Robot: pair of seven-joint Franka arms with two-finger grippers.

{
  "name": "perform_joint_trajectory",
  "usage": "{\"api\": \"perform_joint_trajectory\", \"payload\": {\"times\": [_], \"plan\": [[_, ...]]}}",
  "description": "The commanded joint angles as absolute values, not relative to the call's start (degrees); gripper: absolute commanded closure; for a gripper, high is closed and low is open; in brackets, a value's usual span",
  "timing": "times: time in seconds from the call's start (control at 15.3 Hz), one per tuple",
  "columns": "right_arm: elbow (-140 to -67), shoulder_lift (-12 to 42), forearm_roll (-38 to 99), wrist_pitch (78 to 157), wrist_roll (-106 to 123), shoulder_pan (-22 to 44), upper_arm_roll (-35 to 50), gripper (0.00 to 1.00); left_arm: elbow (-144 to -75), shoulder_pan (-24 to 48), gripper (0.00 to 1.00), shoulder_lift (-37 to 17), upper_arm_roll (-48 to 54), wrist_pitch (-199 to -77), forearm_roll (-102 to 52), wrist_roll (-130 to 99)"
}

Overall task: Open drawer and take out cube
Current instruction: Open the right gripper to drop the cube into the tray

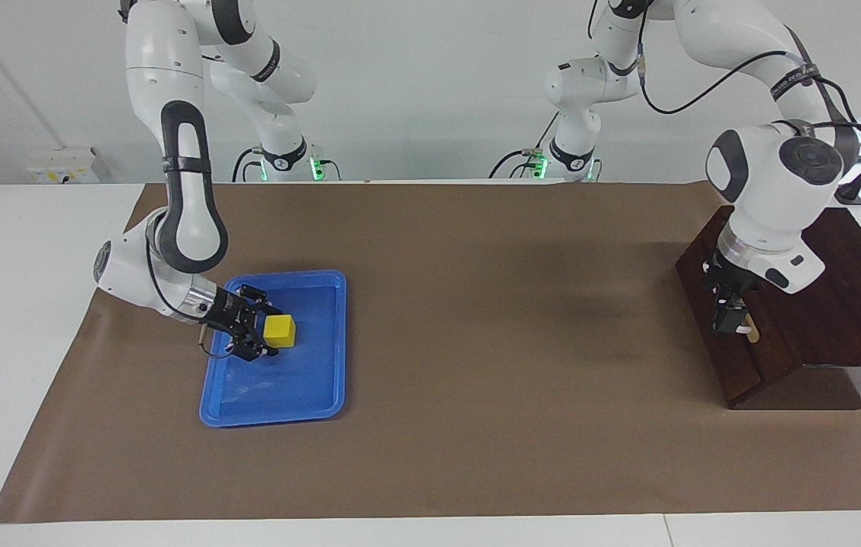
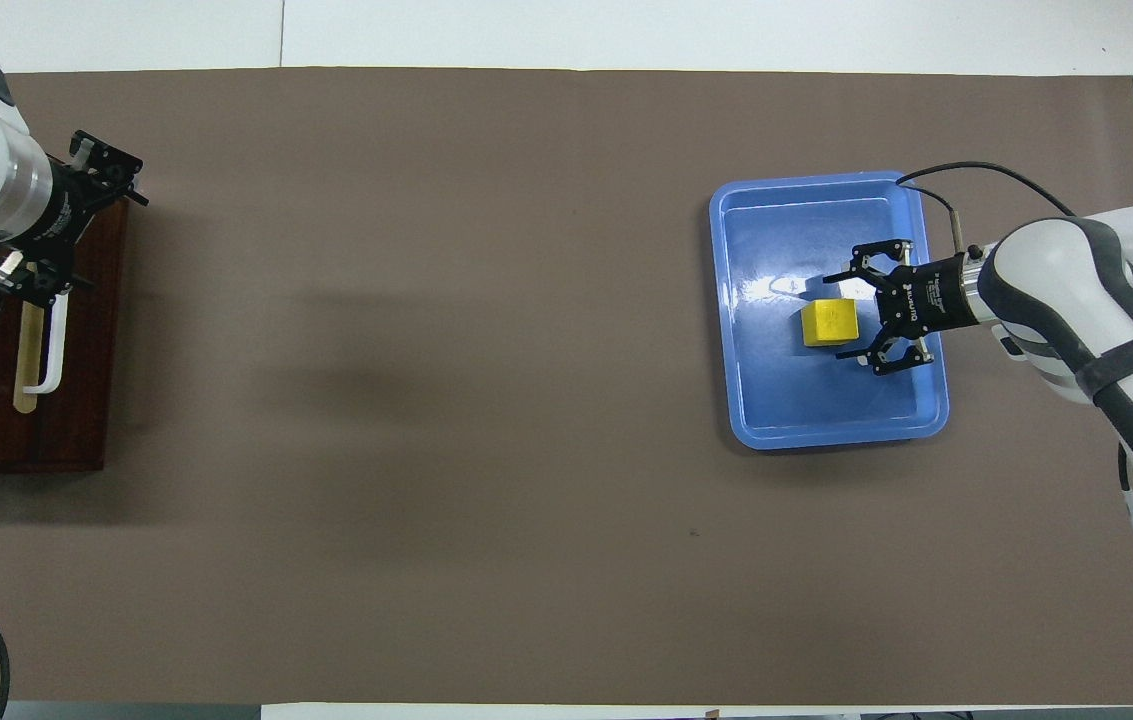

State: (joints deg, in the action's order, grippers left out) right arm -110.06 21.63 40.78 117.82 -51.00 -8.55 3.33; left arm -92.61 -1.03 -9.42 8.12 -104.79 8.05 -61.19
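- Right tool (image 1: 267,334) low inside the blue tray (image 1: 320,395), fingers spread apart, one on each side of the cube (image 1: 280,330) and just beside it; no firm clamp visible.
- Right arm bent sharply at the elbow, forearm dropping toward the tabletop (image 1: 476,342), wrist turned so the tool slants downward and points along the tray.
- Cube resting on the tray floor, near the middle of the tray, toward the right arm's end of the tabletop; seen from overhead (image 2: 830,323) with the tool (image 2: 866,315) just beside it.
- Blue tray (image 2: 826,432) flat on the brown cover, well apart from the drawer (image 1: 742,357).
- Drawer at the left arm's end of the tabletop, dark front closed, white bar handle (image 2: 51,345) on its tan strip.
- Left tool (image 1: 730,323) pointing down at the drawer front by the handle; fingers open.
- Left arm folded high, wrist vertical above the drawer unit.
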Motion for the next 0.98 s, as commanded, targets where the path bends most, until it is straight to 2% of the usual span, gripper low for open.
{"api": "perform_joint_trajectory", "payload": {"times": [0.0,0.26,0.52,0.66,0.92], "plan": [[-107.1,18.3,37.4,112.9,-50.7,-8.6,3.4,0.0,-92.9,-1.2,0.0,-3.7,7.7,-98.2,3.9,-43.9],[-104.8,13.4,31.0,109.2,-50.1,-7.4,4.0,0.0,-93.3,-1.2,0.0,-0.9,7.8,-89.6,3.1,-24.6],[-97.7,11.0,22.4,101.5,-48.9,-4.4,4.1,0.0,-96.3,-1.3,0.0,1.4,7.6,-88.7,-1.1,-15.1],[-94.6,10.5,19.3,97.3,-43.6,-3.1,4.1,0.0,-96.8,-1.3,0.0,1.8,7.8,-88.3,-1.1,-11.2],[-94.6,4.6,13.3,93.3,-27.4,-2.8,4.1,0.0,-94.0,-1.3,0.0,1.1,7.1,-86.1,-1.0,-10.1]]}}
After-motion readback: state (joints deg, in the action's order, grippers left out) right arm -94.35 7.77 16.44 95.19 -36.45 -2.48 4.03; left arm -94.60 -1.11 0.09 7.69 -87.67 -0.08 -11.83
